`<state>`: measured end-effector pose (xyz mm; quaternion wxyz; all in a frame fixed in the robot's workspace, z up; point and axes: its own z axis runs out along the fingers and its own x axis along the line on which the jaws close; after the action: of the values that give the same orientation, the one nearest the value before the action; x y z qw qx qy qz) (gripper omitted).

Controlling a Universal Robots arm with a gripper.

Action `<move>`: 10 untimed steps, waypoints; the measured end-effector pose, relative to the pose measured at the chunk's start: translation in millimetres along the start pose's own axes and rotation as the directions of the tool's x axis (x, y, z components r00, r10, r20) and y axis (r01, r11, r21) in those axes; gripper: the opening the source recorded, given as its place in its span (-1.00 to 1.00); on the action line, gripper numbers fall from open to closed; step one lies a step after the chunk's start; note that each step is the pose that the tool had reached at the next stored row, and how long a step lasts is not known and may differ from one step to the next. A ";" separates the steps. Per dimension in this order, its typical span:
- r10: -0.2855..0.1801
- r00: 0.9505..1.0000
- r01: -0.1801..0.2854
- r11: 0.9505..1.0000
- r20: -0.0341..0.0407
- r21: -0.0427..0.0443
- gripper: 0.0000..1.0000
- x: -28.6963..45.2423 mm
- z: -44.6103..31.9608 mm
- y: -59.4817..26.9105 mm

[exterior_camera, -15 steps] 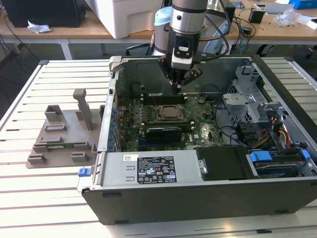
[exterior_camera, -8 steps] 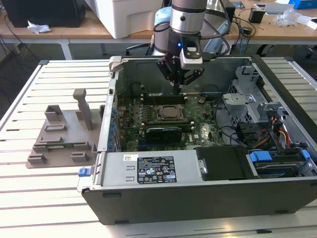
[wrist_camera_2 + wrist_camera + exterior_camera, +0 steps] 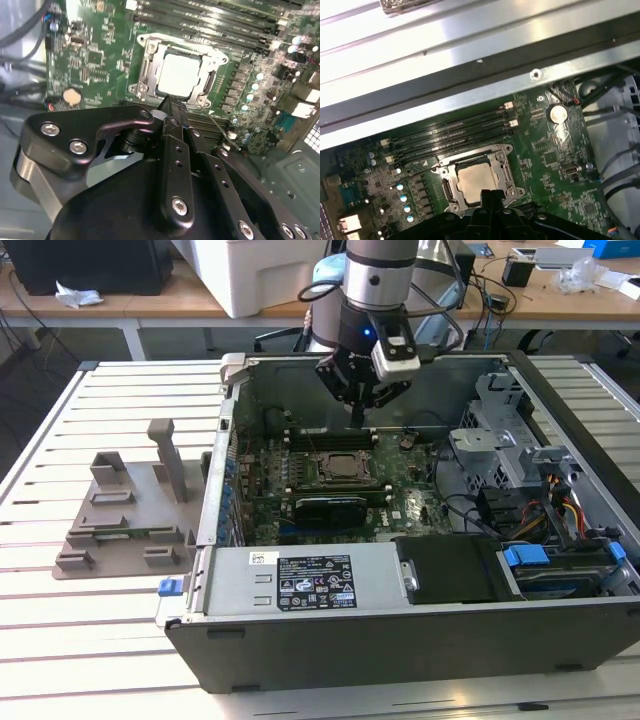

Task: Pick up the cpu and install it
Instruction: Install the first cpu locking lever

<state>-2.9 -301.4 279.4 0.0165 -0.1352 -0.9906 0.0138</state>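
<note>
Gripper (image 3: pixel 172 107): fingers pressed together, holding nothing, poised above the socket (image 3: pixel 175 70). Cpu (image 3: pixel 476 182): seated flat inside that metal-framed socket, mid-motherboard (image 3: pixel 550 160), within the open case (image 3: pixel 400 640).

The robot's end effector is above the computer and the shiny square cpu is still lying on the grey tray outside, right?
Not quite. The end effector is above the computer case, but the cpu lies in the motherboard socket, as both wrist views show. No chip shows on the grey tray.
</note>
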 end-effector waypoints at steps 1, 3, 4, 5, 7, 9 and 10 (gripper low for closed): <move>-0.013 1.000 0.013 1.000 -0.001 -0.003 -0.79 0.0 0.0 0.0; -0.055 0.998 0.055 0.998 -0.001 -0.007 -0.79 0.0 0.1 0.1; -0.086 0.996 0.086 0.996 0.000 -0.009 -0.79 0.0 0.1 0.0; -0.111 0.994 0.111 0.994 0.000 -0.009 -0.79 0.0 0.1 0.0; -0.158 0.987 0.158 0.987 0.001 -0.010 -0.79 0.0 0.2 0.0; -0.227 0.974 0.227 0.974 0.003 -0.008 -0.79 0.0 0.2 -0.1; -0.246 0.969 0.246 0.969 0.004 -0.008 -0.79 0.0 0.2 -0.1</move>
<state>-2.9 -301.4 279.2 0.0163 -0.0114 -0.9998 0.0078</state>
